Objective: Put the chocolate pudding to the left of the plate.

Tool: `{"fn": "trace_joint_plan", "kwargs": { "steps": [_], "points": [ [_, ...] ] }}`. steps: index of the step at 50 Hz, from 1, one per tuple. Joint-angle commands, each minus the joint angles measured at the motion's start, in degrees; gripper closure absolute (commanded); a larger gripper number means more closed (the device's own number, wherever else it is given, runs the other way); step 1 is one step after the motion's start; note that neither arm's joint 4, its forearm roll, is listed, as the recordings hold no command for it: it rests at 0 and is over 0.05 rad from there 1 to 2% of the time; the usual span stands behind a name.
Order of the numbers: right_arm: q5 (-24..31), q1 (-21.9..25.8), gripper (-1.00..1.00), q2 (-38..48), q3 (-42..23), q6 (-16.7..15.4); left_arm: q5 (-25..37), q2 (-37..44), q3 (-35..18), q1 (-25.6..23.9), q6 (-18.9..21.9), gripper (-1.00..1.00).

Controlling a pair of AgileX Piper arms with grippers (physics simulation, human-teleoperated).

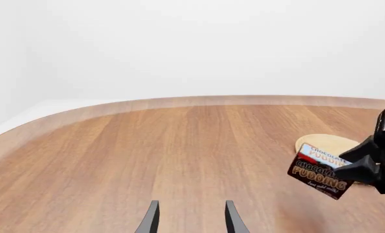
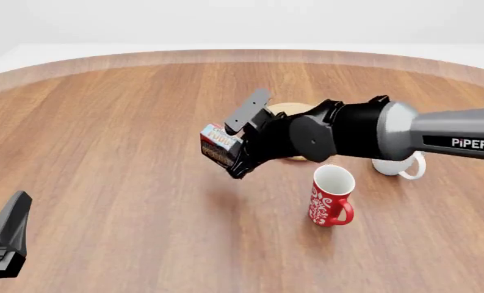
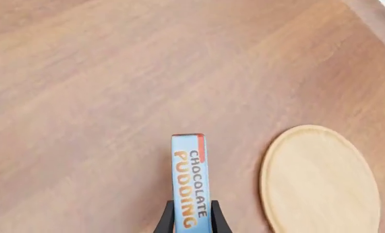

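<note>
My right gripper (image 2: 235,152) is shut on the chocolate pudding (image 2: 218,145), a small dark-brown carton with a light blue top band, and holds it above the table just left of the plate (image 2: 288,110). The right wrist view shows the carton (image 3: 191,182) edge-on between the fingers, with the light-wood plate (image 3: 322,179) beside it. The left wrist view shows the held carton (image 1: 318,170) in front of the plate (image 1: 327,143). My left gripper (image 1: 190,218) is open and empty, low at the near left of the table (image 2: 4,241).
A red patterned mug (image 2: 329,196) stands near the middle right, just in front of my right arm. A white mug (image 2: 398,166) stands behind the arm at the right. The wooden table (image 2: 119,134) curves away at the far edge.
</note>
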Motion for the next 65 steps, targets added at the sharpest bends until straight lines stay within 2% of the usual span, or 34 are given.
{"fn": "trace_joint_plan", "kwargs": {
  "steps": [1,9,21,51,65],
  "points": [
    [3.6,-0.7,1.0,-8.6,0.0,-0.6,0.0,0.0,0.0,0.0,0.0,-1.0],
    [7.5,-2.4,1.0,-10.9,-4.0,-2.7,0.0,0.0,0.0,0.0,0.0,-1.0],
    [12.3,-3.1,1.0,-10.3,-9.9,-3.3,0.0,0.0,0.0,0.0,0.0,-1.0],
    [18.1,-7.7,1.0,7.4,-32.4,-5.4,0.0,0.0,0.0,0.0,0.0,-1.0],
    [20.3,-8.3,1.0,16.0,-41.0,-5.2,0.0,0.0,0.0,0.0,0.0,-1.0]
  ]
}}
